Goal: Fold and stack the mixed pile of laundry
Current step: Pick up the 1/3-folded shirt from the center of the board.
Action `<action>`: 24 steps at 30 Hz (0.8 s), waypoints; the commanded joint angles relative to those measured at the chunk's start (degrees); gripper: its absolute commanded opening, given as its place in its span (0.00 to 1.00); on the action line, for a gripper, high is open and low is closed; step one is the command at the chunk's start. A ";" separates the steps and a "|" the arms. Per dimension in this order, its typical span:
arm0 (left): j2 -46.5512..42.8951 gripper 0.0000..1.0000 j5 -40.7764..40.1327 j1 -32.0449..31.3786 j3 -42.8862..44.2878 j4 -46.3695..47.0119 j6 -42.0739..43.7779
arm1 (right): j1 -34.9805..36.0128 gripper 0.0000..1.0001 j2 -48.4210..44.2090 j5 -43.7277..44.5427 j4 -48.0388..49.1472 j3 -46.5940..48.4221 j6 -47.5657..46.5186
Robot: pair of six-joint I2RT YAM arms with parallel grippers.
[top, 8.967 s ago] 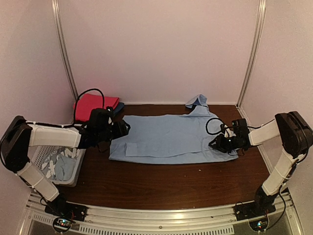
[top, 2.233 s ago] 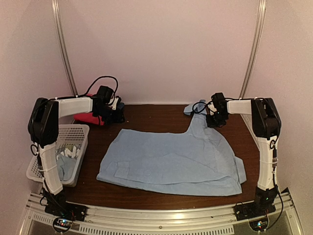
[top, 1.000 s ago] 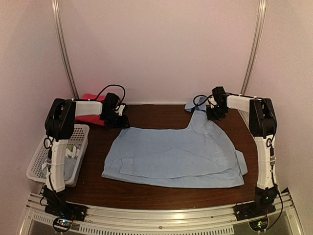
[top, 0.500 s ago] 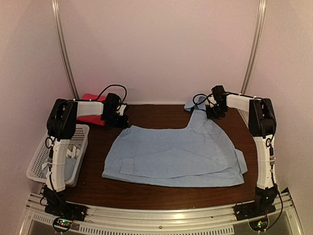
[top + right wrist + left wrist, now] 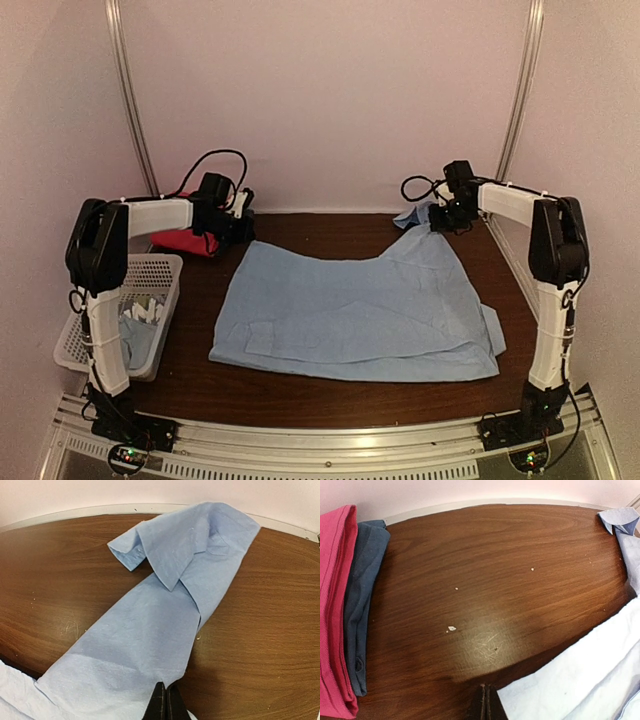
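The large plain light blue cloth shirt lies spread over the middle of the brown wooden tabletop. Its long hem is near and its far edge runs between the two arms. The step in hand looks like a two-point hold on that far edge, ready to draw the cloth flat or carry it over into a fold.

To do it well, both arms should travel together at one height and one pace. The far edge should be taut but not stretched, so the body does not skew. The cloth should rise only enough to clear itself, then be laid down square to the near hem. The doubled, rumpled corner at near right will likely want smoothing first.

The right pincer is clenched on a narrow strip of the shirt at far right. The strip runs out ahead of its fingertips to a folded-over flap by the far wall.

The left pincer is clenched too, at the far left. The shirt's corner meets its tips from the right, but the wrist view does not settle whether any cloth sits between the pads.

Further left, a folded dark blue cloth lies partly under a folded magenta cloth, well apart from the shirt. A white perforated plastic basket stands at near left.
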 commanded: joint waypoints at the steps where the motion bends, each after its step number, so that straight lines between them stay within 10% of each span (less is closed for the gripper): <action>1: -2.70 0.00 -0.32 0.11 -3.69 3.76 -0.41 | 0.67 0.00 -4.36 -0.80 1.45 -3.57 0.75; 20: -15.95 0.00 -3.23 -0.35 -22.64 10.34 -0.89 | 5.18 0.00 -22.32 1.33 3.42 -23.79 2.33; 24: -9.03 0.28 -2.01 -0.37 -12.94 4.70 -1.39 | 5.27 0.00 -22.39 1.09 2.90 -24.08 2.28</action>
